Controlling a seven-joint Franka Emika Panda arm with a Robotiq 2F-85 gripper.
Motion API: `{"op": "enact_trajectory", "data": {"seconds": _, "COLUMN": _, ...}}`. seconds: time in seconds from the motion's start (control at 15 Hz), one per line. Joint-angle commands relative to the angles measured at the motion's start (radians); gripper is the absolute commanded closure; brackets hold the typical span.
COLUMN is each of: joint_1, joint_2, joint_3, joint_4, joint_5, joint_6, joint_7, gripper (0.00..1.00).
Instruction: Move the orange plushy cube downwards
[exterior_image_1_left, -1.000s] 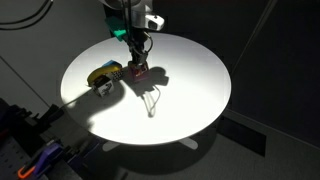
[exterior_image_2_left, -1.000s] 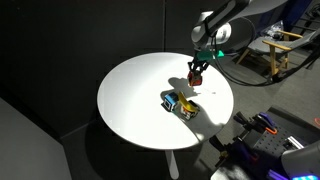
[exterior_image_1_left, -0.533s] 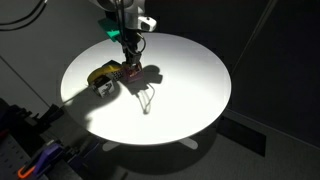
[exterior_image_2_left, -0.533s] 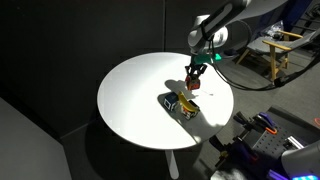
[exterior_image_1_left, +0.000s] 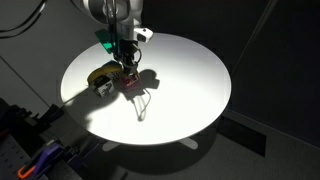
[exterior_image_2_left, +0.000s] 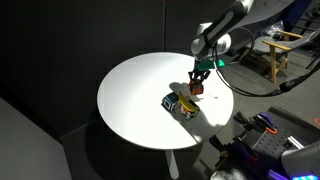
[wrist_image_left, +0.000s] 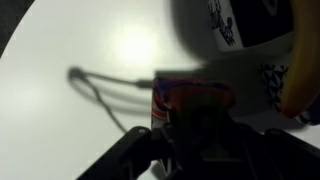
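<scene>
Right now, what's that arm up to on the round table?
A robot arm's gripper is clamped on the orange plushy cube, low over the round white table. The cube is right beside a yellow toy banana and two patterned cubes. Whether the cube touches the tabletop I cannot tell.

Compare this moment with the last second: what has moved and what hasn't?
The gripper, shut on the cube, carried it down the picture in an exterior view, towards the table's near edge, and it now sits close beside the yellow toy. Nothing was let go. The yellow toy and the table stayed as they were.
</scene>
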Motion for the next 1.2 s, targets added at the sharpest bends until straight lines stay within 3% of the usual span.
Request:
{"op": "enact_trajectory", "data": {"seconds": 0.0, "joint_1": -0.004, "joint_2": -0.031, "joint_3": -0.007, "joint_4": -0.095, "joint_5": 0.006, "joint_6": 0.066, "joint_7": 0.003, "gripper": 0.84}}
{"op": "enact_trajectory", "data": {"seconds": 0.73, "joint_1": -0.039, "joint_2": -0.013, "joint_3": 0.001, "joint_4": -0.210, "joint_5": 0.048, "joint_6": 0.159, "joint_7": -0.008, "gripper": 0.84}}
{"op": "enact_trajectory", "data": {"seconds": 0.8, "joint_1": -0.044, "joint_2": -0.009, "joint_3": 0.006, "joint_4": -0.209, "joint_5": 0.061, "joint_6": 0.165, "joint_7": -0.015, "gripper": 0.48}}
{"op": "enact_trajectory", "data": {"seconds": 0.87, "joint_1": -0.051, "joint_2": -0.007, "joint_3": 0.012, "joint_4": -0.207, "joint_5": 0.074, "joint_6": 0.166, "joint_7": -0.021, "gripper": 0.34}}
{"op": "enact_trajectory", "data": {"seconds": 1.13, "joint_1": -0.056, "joint_2": -0.003, "joint_3": 0.021, "joint_4": -0.207, "joint_5": 0.087, "joint_6": 0.188, "joint_7": -0.036, "gripper": 0.02}}
